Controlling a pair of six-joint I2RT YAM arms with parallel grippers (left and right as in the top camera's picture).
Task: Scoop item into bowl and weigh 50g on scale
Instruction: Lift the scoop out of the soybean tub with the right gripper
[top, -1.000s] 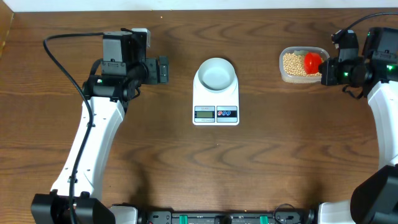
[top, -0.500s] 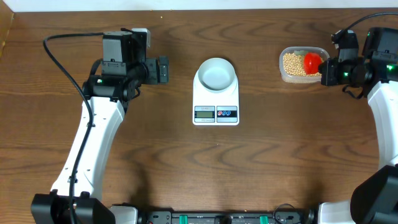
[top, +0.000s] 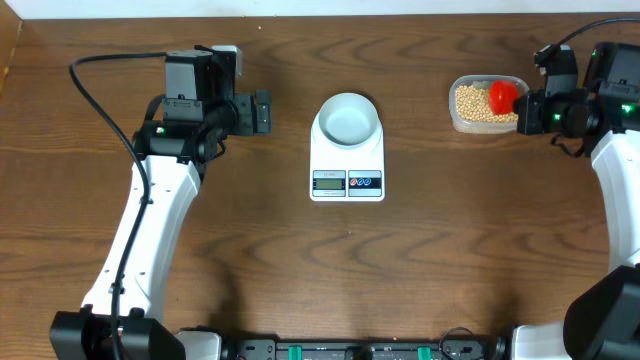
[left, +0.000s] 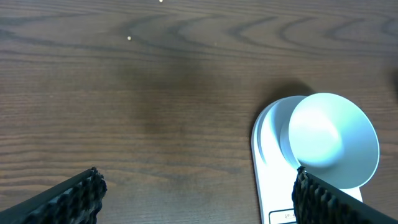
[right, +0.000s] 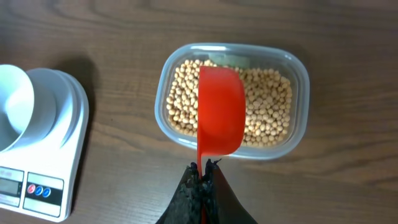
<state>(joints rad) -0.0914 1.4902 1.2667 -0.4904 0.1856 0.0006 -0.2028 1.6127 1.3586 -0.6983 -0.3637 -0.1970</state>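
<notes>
The beans lie in a clear plastic tub at the far right of the wooden surface, well apart from the scale. We see a red scoop over the middle of the tub, its cup above the beans and its thin handle running back to the right jaws, which are pressed together on that handle. We cannot tell whether the cup touches the beans or carries any. Left of the tub, near the middle of the surface, the pale bowl sits on the back part of the white scale, with the display and three buttons free at the front edge. We see nothing in the bowl. Further left, beside the scale and clear of it, the left jaws stand wide apart with nothing between them but bare wood.
</notes>
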